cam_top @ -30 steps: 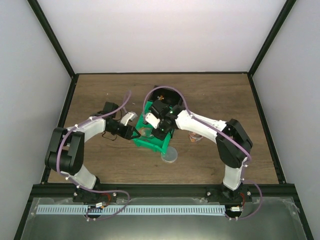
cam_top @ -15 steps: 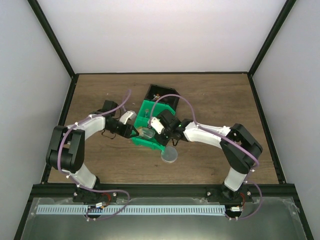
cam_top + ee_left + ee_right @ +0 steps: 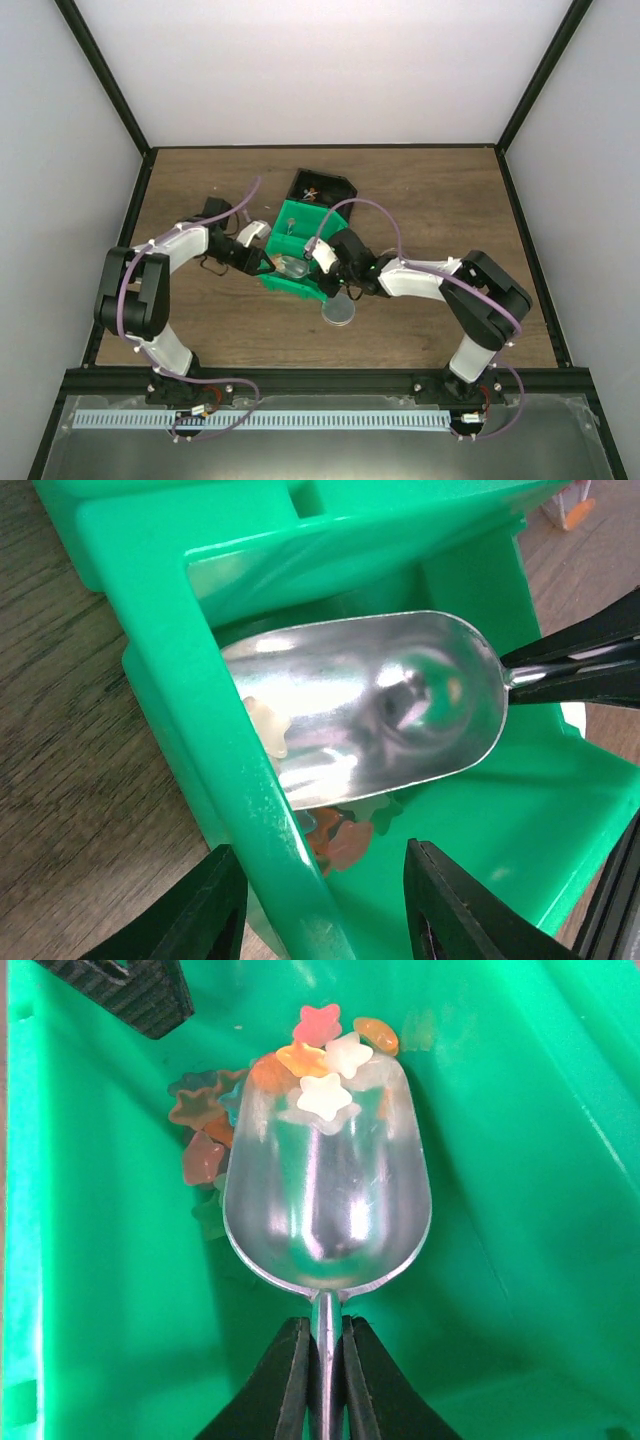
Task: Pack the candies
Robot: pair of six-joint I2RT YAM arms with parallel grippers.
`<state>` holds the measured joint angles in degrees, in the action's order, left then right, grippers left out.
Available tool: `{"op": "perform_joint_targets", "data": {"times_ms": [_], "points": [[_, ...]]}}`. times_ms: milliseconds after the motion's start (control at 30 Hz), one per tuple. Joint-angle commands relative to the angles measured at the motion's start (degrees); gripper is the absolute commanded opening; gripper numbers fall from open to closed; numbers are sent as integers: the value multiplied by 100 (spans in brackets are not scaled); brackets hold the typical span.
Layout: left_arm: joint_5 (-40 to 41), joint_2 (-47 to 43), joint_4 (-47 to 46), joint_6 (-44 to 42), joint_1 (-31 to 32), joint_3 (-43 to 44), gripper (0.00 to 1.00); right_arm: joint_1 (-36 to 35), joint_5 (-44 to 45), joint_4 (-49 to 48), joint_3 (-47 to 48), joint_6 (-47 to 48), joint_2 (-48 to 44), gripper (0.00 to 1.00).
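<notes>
The candies [image 3: 325,1060] are small stars and ovals, orange, red and white, heaped in a corner of the green bin [image 3: 520,1160]. The silver scoop [image 3: 325,1200] lies low in the bin with its lip under the heap and a few candies on it. My right gripper [image 3: 325,1360] is shut on the scoop's thin handle. In the left wrist view the scoop [image 3: 370,705] covers most of the candies [image 3: 345,840]. My left gripper [image 3: 330,910] is open and straddles the bin's wall [image 3: 250,810]. From above, both grippers, left [image 3: 262,262] and right [image 3: 325,262], meet at the bin [image 3: 288,283].
A black box [image 3: 322,190] with a few sweets inside stands just behind the green bin. The round grey lid [image 3: 338,312] lies on the wooden table in front of the bin. Black frame posts and white walls enclose the table.
My right arm has turned the scoop and lowered it a little in the near part of the green bin. The left arm has hardly moved.
</notes>
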<state>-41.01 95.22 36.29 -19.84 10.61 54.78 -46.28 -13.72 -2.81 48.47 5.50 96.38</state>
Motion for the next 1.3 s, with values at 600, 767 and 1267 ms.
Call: {"op": "perform_joint_targets", "data": {"times_ms": [600, 767, 1267], "points": [[-614, 132, 941, -455, -252, 664, 50, 209, -866, -2432, -1099, -225, -364, 1], [-680, 90, 1060, -535, -299, 745, 52, 327, -961, -2530, -1246, -189, -371, 1], [-1212, -334, 332, 25, -596, 731, 65, 703, -1317, -1462, -821, 199, -1067, 1]]}}
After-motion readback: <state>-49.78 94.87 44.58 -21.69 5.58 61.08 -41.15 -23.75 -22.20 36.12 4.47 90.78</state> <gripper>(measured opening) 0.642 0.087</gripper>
